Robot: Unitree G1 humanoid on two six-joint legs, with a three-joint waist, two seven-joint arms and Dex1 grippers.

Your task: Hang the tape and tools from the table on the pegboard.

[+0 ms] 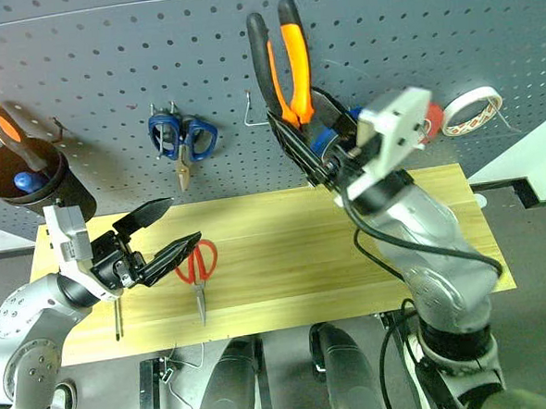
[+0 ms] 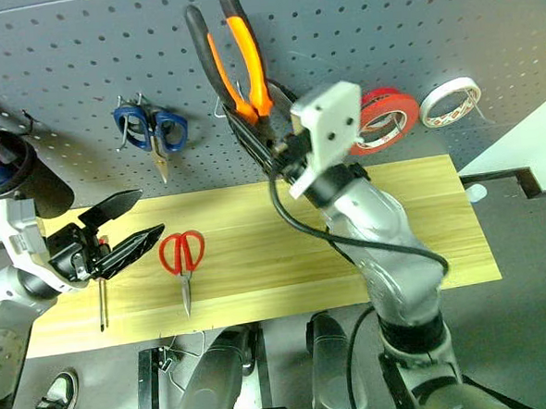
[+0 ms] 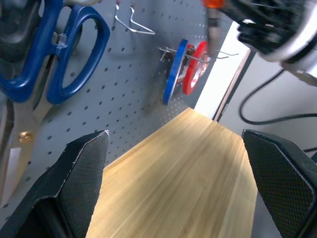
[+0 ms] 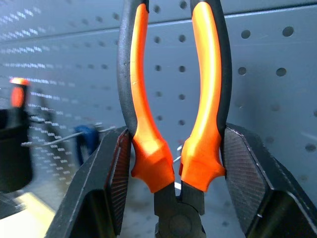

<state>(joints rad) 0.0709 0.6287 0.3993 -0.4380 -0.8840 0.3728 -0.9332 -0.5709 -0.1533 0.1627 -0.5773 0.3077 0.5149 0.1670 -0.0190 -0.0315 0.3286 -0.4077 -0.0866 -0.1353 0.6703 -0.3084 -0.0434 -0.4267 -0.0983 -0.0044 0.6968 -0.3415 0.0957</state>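
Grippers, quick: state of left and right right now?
Left gripper: open, fingers wide apart, holding nothing, above the table.
Right gripper: shut on the pliers, handles up in front of the pegboard.

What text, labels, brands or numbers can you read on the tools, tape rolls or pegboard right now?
None can be read.
Pliers: plain orange and black handles, no brand visible.
Red tape and white roll: no print that can be made out.
Pegboard: no labels.
Red scissors: no marking legible.
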